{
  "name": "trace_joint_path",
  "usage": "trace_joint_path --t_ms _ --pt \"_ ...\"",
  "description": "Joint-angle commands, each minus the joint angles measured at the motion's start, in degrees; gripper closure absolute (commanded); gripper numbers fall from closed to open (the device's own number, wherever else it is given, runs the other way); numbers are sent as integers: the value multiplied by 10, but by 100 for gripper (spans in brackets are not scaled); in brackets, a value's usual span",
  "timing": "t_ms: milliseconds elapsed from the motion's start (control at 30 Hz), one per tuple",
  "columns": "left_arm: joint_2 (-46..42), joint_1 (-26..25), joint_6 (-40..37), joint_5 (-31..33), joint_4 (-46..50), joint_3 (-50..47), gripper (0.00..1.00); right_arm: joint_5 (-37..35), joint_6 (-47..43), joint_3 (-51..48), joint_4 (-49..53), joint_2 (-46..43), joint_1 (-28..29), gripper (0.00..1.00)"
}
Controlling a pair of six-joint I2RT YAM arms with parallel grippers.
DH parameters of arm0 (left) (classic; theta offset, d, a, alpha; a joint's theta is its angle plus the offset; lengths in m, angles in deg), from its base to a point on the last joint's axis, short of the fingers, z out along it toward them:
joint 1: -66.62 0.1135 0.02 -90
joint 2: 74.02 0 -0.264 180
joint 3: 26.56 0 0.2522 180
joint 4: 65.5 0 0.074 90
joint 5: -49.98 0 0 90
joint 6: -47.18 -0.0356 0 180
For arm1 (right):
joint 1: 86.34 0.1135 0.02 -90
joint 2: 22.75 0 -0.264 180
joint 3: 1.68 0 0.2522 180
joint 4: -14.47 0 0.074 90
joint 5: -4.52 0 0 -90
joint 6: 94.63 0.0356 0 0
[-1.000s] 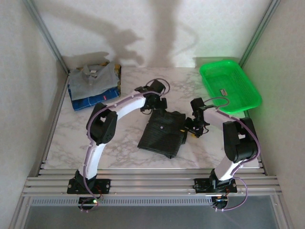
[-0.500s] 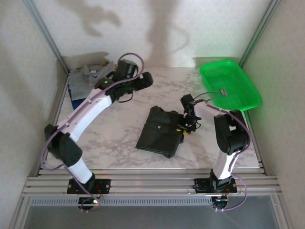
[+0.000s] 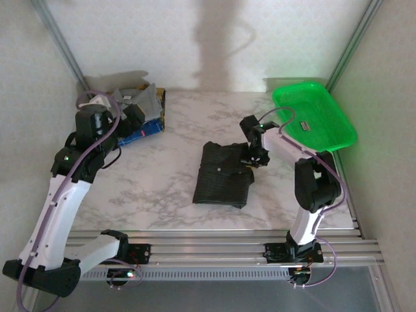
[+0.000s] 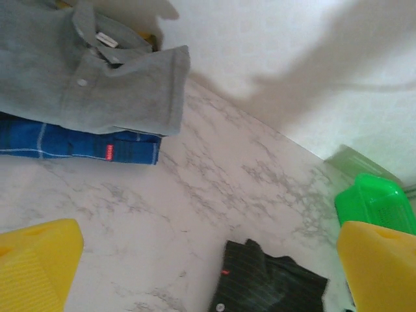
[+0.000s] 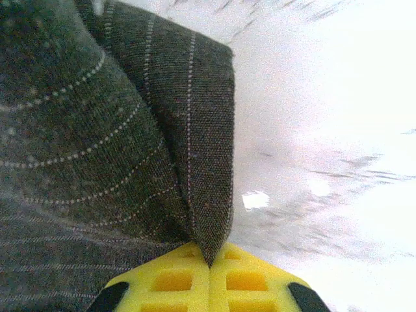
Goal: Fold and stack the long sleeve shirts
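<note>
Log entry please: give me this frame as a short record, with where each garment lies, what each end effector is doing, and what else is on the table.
dark shirt: folded, at the centre of the marble table
right end effector: shut on a fold at the dark shirt's far right corner
left end effector: open, holding nothing, in the air by the far-left stack
grey shirt: folded, on top of a blue garment, far left corner
green basket: far right corner

Dark shirt (image 3: 221, 177) lies folded mid-counter (image 3: 149, 188). Right tool (image 3: 253, 159) touches its 2 o'clock corner. Left tool (image 3: 133, 117) hovers at 10 o'clock beside the grey shirt (image 3: 140, 99). Basket (image 3: 325, 127) sits at 2 o'clock.
</note>
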State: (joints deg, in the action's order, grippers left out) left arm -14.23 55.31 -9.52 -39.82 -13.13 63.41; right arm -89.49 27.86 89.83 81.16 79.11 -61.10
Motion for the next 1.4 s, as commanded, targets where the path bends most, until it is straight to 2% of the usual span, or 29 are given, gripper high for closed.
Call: trace_joint_path --t_ms 0,133,267,367,500,600,767,867,967,1033,1067,1100,1167,1233,1367 --pt "2 17 -18 -10 -5 -30 0 -130 -24 44 91 -74 0 100" --pt "4 21 -10 -33 -38 -42 0 -201 -35 83 136 -119 13 100" --pt "14 21 9 -82 -83 -55 1 -258 -37 147 183 -123 75 100" --pt "27 21 21 -109 -99 -42 1 -293 -27 207 233 -81 145 100" --pt "25 21 37 -151 -131 -54 0 -292 -15 298 293 32 242 100" --pt "8 20 40 -147 -119 -71 0 -238 -14 381 305 144 292 100" --pt "-53 21 60 -123 -85 -123 0 -145 -30 539 309 312 317 100" --pt "-97 22 81 -75 -37 -131 0 -37 -28 611 273 362 316 100" --pt "-140 23 117 28 41 -106 1 109 5 599 181 351 310 92" --pt "-172 23 139 88 75 -89 0 204 33 556 97 330 309 78" --pt "-190 23 149 104 79 -85 0 238 49 536 65 323 309 68" --pt "-206 23 157 108 76 -87 0 266 56 524 44 319 309 62" --pt "-224 23 169 92 68 -97 0 283 60 518 40 310 309 57" --pt "-230 22 182 43 64 -117 0 283 59 505 47 285 304 51" --pt "-247 22 215 -42 61 -193 0 265 77 433 59 192 257 48"
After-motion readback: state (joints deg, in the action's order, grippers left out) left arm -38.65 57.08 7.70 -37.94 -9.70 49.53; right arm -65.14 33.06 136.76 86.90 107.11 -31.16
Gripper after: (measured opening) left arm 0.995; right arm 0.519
